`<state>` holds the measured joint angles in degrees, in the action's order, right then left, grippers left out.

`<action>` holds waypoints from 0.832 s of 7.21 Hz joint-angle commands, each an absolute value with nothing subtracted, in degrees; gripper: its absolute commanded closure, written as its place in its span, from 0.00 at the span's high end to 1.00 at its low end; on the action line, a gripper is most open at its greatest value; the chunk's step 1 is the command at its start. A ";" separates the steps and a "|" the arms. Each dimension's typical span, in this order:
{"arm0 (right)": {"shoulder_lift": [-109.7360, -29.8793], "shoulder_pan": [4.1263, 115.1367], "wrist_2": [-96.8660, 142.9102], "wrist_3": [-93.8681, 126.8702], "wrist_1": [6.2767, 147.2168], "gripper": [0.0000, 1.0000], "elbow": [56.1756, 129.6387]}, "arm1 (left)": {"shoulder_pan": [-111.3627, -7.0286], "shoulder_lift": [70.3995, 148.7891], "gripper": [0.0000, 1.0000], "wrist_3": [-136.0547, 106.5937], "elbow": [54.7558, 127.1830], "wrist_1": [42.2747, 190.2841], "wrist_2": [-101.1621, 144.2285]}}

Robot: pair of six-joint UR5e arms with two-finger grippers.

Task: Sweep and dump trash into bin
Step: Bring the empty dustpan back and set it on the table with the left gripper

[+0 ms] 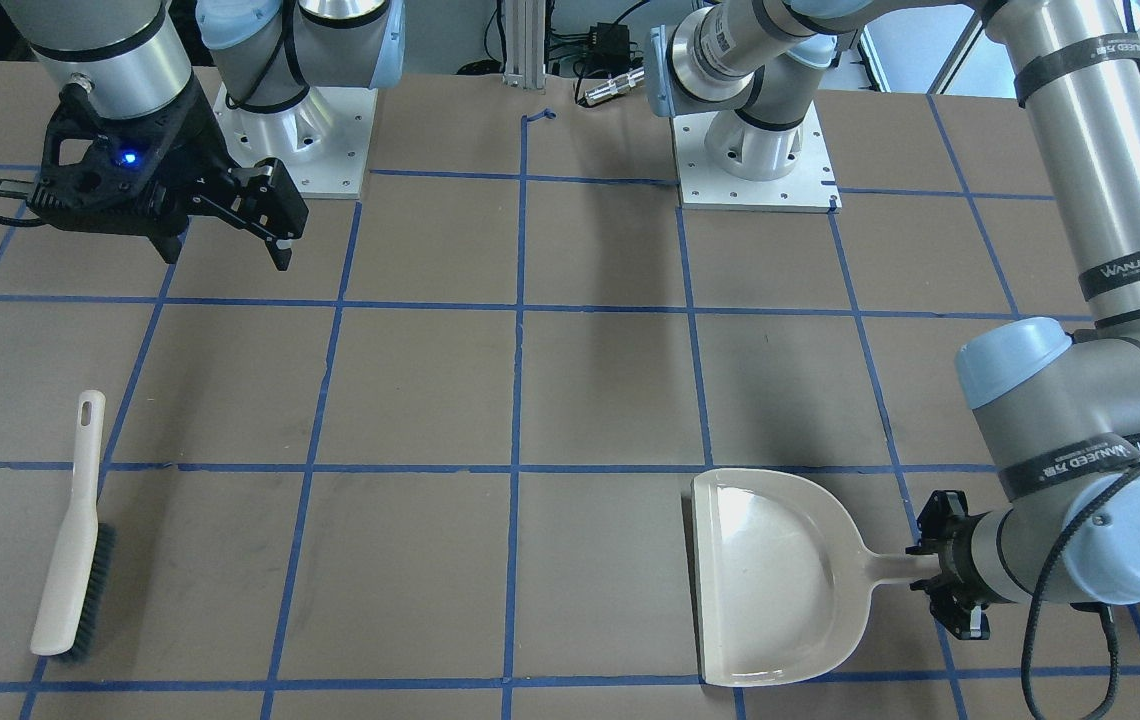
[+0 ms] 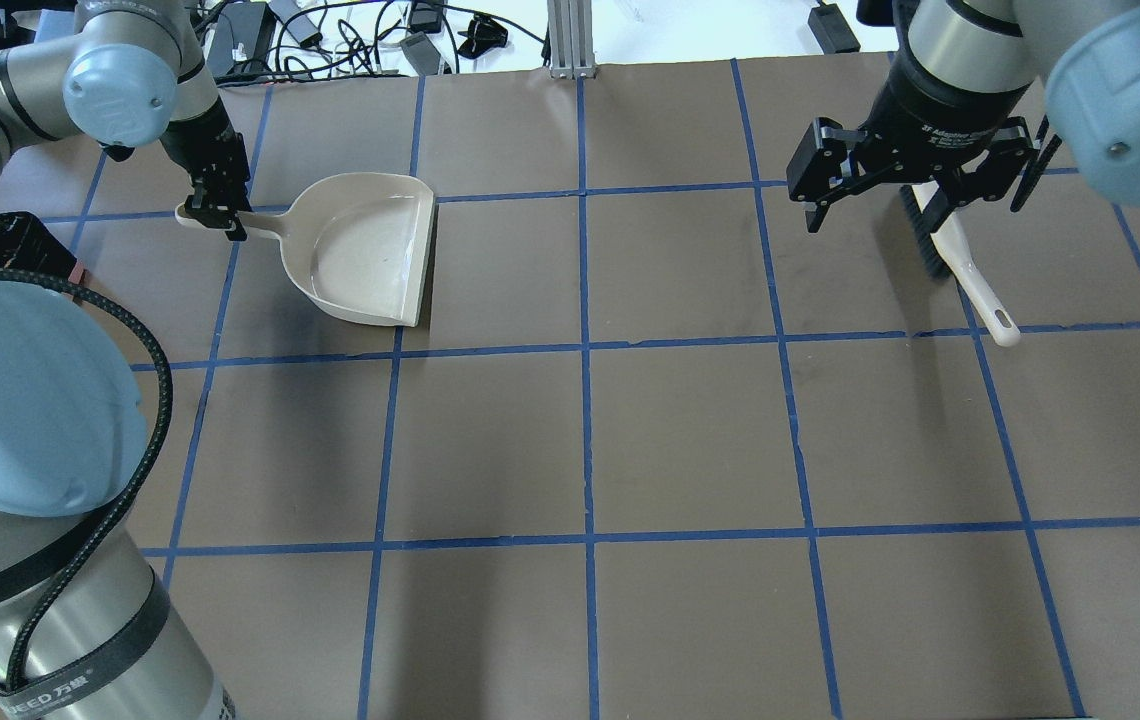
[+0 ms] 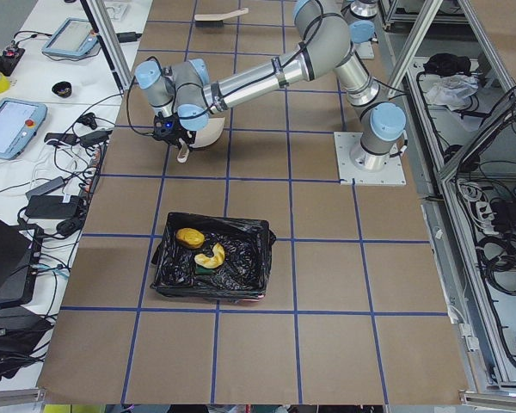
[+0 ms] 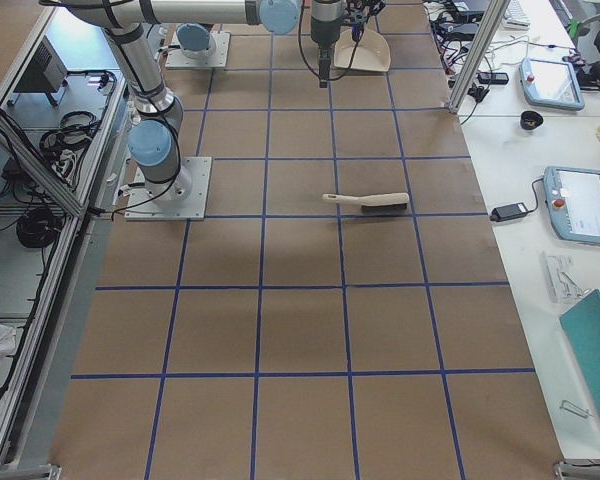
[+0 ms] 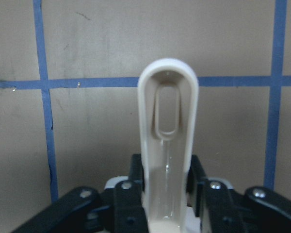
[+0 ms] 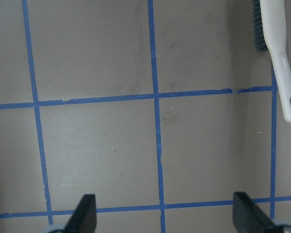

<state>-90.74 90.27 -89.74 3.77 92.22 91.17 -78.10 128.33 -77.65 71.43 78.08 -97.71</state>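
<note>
The 3 trash pieces are lying inside the rectangular bin (image 3: pixel 256 258) lined with crinkled black plastic: a glossy orange-yellow lump (image 3: pixel 187 237), a tan croissant-like bread (image 3: pixel 212 255), and a yellow-green sponge scrap (image 3: pixel 203 268) mostly hiding beneath it. All are looking light, likelier tipped than pinched. The left gripper (image 2: pixel 220 215) is clamping the stiff beige plastic dustpan (image 2: pixel 370 255) by its handle. The right gripper (image 6: pixel 167 218) is hanging spread wide, empty.

We see only a green sliver of the sponge piece (image 3: pixel 203 268) inside the bin (image 3: pixel 251 268), tucked under the bread piece (image 3: pixel 211 255).
</note>
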 commanded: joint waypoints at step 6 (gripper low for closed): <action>-90.09 90.26 -89.82 4.04 95.27 1.00 91.05 | -78.40 125.78 0.85 -77.43 76.54 75.41 -97.74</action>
